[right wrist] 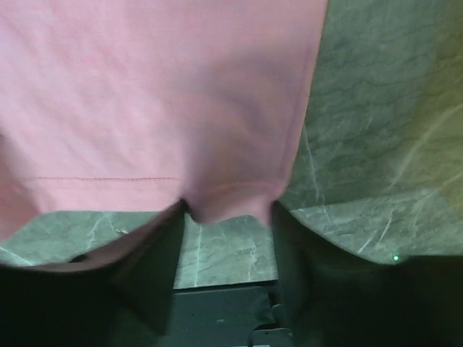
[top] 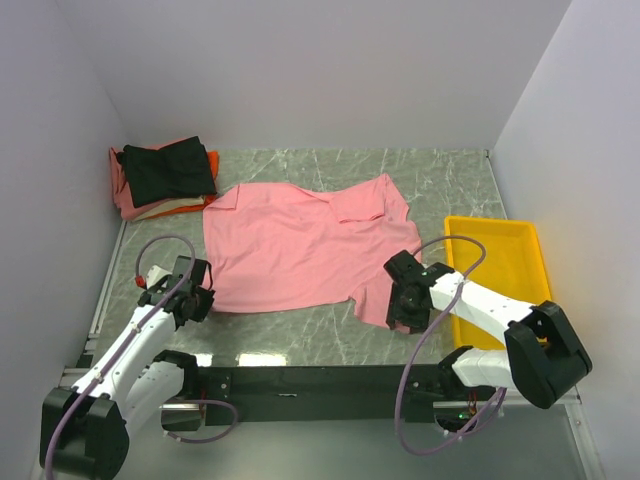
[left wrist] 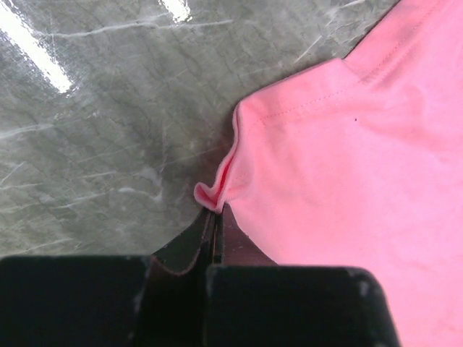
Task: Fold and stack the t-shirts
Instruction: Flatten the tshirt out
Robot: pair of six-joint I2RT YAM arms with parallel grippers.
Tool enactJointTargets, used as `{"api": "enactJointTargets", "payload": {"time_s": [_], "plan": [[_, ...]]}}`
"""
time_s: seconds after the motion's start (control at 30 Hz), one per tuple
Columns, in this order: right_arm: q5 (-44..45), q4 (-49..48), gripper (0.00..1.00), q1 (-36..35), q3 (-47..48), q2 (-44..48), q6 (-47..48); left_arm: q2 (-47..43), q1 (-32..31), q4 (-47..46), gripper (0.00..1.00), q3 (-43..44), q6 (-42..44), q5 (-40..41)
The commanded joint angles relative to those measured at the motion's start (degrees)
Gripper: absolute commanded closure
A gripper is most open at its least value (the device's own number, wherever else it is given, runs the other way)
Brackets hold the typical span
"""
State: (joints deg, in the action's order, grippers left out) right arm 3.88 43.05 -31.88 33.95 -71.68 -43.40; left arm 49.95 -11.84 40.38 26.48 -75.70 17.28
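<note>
A grey marbled table (top: 330, 345) carries a large plain salmon-pink cloth t-shirt (top: 300, 245), spread flat across its middle, hem toward the left. A rectangular yellow plastic bin (top: 495, 222) sits along the right edge. A stack of folded t-shirts (top: 165, 175), black on top, lies in the far left corner. The left arm reaches low from the near left corner; the left gripper (left wrist: 215, 213) is pinched tight on the shirt's near left corner. The right arm bends in from the near right; the right gripper (right wrist: 228, 217) has its jaws wide apart, with the end of the near sleeve lying between them.
</note>
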Motion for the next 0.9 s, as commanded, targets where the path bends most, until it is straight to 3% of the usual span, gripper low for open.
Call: {"api": "enactJointTargets", "payload": {"time_s": [0.0,0.03,0.1,0.23,0.43,0.57,0.87], "plan": [[2.4,-3.4,0.49,-0.4,-0.3,-1.4,-2.6,-0.2,0.1,0.0,0.99,0.9,0.6,1.4],[2.4,-3.8,0.69,-0.3,-0.6,-1.1,-2.6,-0.1,0.1,0.0,1.00,0.9,0.6,1.4],[4.3,-4.3,0.98,-0.3,-0.1,-0.6,-2.8,-0.2,0.1,-0.6,0.99,1.3,1.1,1.2],[8.2,-3.4,1.00,-0.4,4.2,2.3,-1.4,-1.9,0.0,-1.4,0.99,3.9,3.7,1.0],[21.9,0.5,1.00,0.0,18.0,13.6,1.6,-6.3,-1.0,-0.8,1.00,16.9,9.8,6.7],[25.3,-4.3,1.00,0.2,26.6,21.6,7.9,-8.5,-1.1,-3.5,0.99,27.7,13.1,7.5],[29.4,-5.6,1.00,0.2,50.4,26.6,17.7,-12.3,-1.2,-9.5,0.99,49.4,21.7,6.7]]}}
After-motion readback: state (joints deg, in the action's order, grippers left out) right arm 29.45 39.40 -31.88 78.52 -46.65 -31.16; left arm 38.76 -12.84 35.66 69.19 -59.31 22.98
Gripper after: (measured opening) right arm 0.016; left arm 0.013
